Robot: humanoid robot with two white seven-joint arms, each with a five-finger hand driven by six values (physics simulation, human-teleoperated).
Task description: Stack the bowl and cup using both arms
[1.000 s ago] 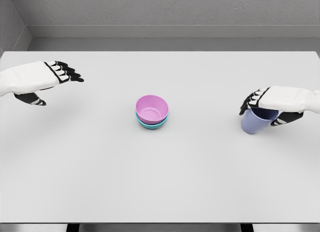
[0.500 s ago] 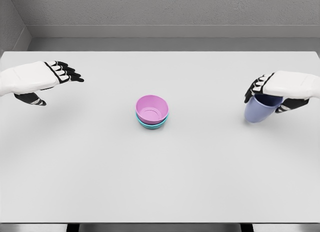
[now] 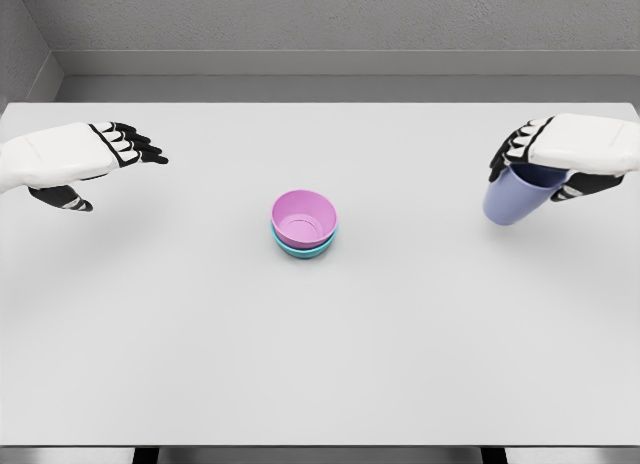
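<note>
The right hand (image 3: 560,164) reached in from the right edge at the far right of the white surface (image 3: 320,364), its back turned upward and its dark fingers (image 3: 512,154) curled over the rim of a periwinkle cup (image 3: 512,197). The hand gripped the cup from above, and the cup hung tilted beneath the palm, its base angled down and toward the left; whether the base touched the surface could not be told. The left hand (image 3: 85,159) lay at the far left, well apart from everything else, palm down above the surface, with its fingers (image 3: 135,146) stretched out toward the right and its thumb hanging below; it held nothing. Near the middle of the surface, between the two hands, a pink bowl (image 3: 304,218) sat nested inside a teal bowl (image 3: 303,248), only the lower rim of the teal one showing beneath it. The pink bowl stood upright with its mouth open, and nothing lay inside it. The cup's interior was hidden by the hand.
</note>
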